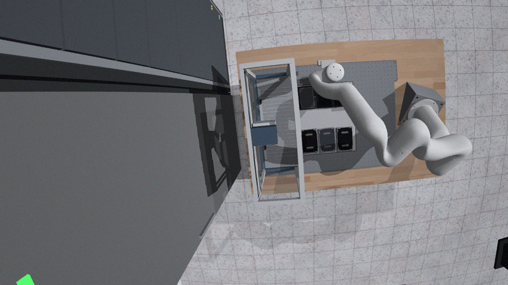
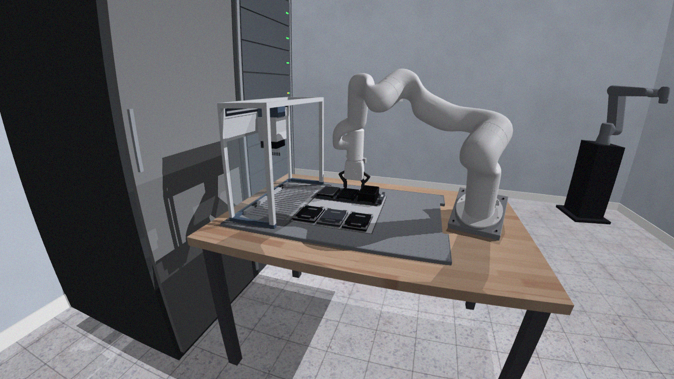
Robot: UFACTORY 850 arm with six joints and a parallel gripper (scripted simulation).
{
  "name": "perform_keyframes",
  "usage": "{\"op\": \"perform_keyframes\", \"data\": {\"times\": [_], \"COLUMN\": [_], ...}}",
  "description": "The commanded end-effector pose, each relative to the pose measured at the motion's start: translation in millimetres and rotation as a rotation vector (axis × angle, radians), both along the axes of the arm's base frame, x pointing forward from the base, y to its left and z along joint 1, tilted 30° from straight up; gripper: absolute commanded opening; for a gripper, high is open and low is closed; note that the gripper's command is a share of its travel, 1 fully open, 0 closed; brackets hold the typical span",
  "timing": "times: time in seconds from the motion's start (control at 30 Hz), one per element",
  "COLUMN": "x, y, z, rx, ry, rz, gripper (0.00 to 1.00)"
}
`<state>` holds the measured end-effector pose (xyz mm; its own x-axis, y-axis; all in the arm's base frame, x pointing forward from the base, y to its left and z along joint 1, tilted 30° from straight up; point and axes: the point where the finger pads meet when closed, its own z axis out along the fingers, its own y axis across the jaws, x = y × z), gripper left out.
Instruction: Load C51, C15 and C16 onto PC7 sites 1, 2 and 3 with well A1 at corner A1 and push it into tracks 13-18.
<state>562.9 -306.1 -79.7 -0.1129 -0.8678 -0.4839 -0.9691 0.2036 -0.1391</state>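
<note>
The plate carrier PC7 (image 1: pixel 327 139) (image 2: pixel 332 217) lies on the light apron in front of the rails (image 2: pixel 287 200), and its three flat sites look empty. Beyond it the row of nests (image 2: pixel 349 193) holds the plates. The tall deep-well block C51 (image 2: pixel 369 193) sits at the end nearest the arm's base, C16 (image 2: pixel 347 192) in the middle and C15 (image 2: pixel 328 190) (image 1: pixel 306 98) nearest the rails. My gripper (image 2: pixel 353 181) is open and empty. It points straight down, just above the nest row between C16 and C51. From overhead my wrist (image 1: pixel 333 73) hides the fingers and most of C51.
The white instrument frame (image 2: pixel 270 155) (image 1: pixel 273 130) stands over the rails (image 1: pixel 276 117), with a blue head (image 1: pixel 264 135) inside. My arm's base (image 2: pixel 476 219) is at the table's right. A tall dark cabinet (image 2: pixel 141 141) stands behind the instrument.
</note>
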Motion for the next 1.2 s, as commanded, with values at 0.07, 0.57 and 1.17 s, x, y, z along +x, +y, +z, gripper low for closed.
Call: {"op": "perform_keyframes", "data": {"times": [0.07, 0.57, 1.17], "x": [0, -1, -2], "y": [-5, -13, -18], "z": [-1.6, -5.8, -8.9], "rx": [-0.001, -0.001, -0.001], "ry": [-0.001, -0.001, -0.001], "rz": [-0.001, -0.001, -0.001], "gripper": [1.0, 1.0, 1.0]}}
